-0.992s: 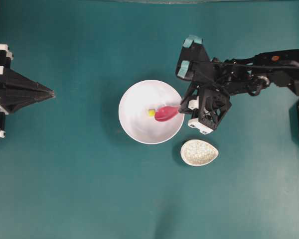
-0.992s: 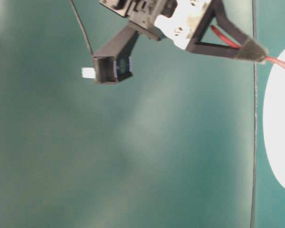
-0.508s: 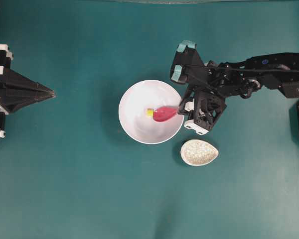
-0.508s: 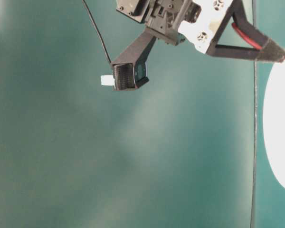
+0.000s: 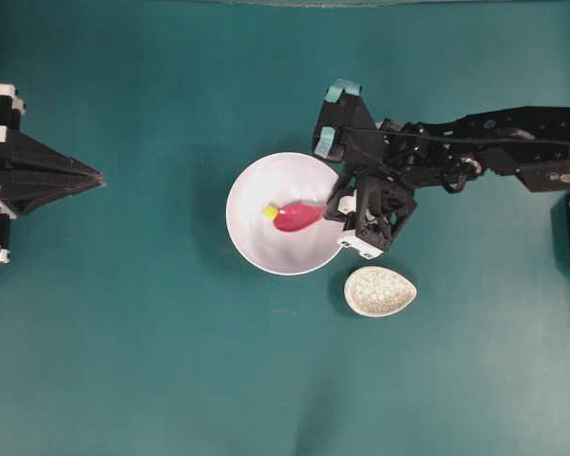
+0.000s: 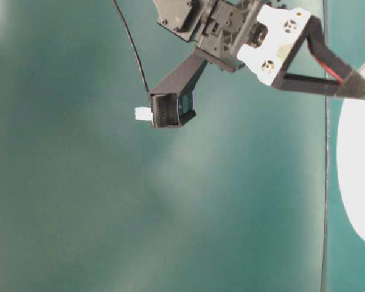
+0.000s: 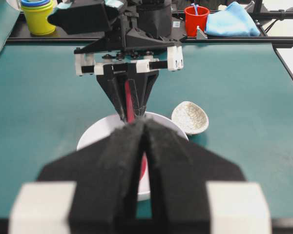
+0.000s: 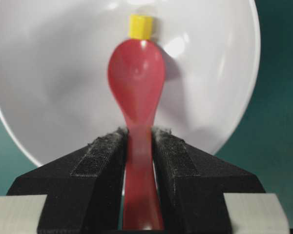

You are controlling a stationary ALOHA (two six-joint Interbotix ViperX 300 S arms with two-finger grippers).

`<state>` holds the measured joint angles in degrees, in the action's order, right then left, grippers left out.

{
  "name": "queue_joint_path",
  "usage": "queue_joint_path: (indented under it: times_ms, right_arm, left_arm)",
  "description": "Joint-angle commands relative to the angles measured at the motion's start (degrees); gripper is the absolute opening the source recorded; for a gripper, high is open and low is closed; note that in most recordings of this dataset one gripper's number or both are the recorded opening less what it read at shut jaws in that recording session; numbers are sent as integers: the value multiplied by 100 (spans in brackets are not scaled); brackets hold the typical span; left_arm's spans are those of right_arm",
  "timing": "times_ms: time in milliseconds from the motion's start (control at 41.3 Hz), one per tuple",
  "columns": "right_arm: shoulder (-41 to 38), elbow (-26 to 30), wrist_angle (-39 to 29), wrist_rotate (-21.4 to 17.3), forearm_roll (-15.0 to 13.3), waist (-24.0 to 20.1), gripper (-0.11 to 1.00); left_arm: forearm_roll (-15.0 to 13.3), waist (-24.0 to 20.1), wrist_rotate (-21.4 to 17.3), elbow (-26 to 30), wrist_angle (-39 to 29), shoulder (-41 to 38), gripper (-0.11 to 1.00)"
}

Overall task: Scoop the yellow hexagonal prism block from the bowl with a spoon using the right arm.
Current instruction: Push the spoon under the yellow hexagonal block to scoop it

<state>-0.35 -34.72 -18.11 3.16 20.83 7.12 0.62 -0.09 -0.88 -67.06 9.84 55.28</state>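
Fingers (image 8: 100,161) of the black right gripper (image 8: 138,156) with white fittings and teal patches: closed part-way on the short straight handle of the glossy pink-red soup spoon (image 8: 136,83), which is clamped between the two pads. Lower end of the handle is cut off at the bottom of the right wrist view. Oval scoop is held inside the round glossy white bowl (image 5: 252,242), its tip touching the tiny bright yellow six-sided block (image 8: 140,26) on the bowl's floor; whether the block's base is lifted cannot be told. In the table-level view only an edge of the bowl and a sliver of the spoon's handle are seen. Black pointed left gripper (image 7: 145,127): fingers pressed together, nothing held, parked at the left edge of the overhead view, well apart from the bowl. Small oval speckled cream dish (image 5: 380,291): set just beside the bowl, on the teal table (image 5: 152,361).
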Motion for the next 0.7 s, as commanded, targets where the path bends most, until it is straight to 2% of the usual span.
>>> queue_joint_path:
  times_ms: [0,363,677]
  right_arm:
    - [44,149,123,9,-9,-18,24]
    - [-35,176,694,18,-62,-18,24]
    - [-35,167,914,18,-70,-18,24]
  left_arm:
    - [18,-9,-9,149,26,-35,2]
    - [18,0,-9,141,26,-35,2]
    - [18,0,0,149,18,-35,2]
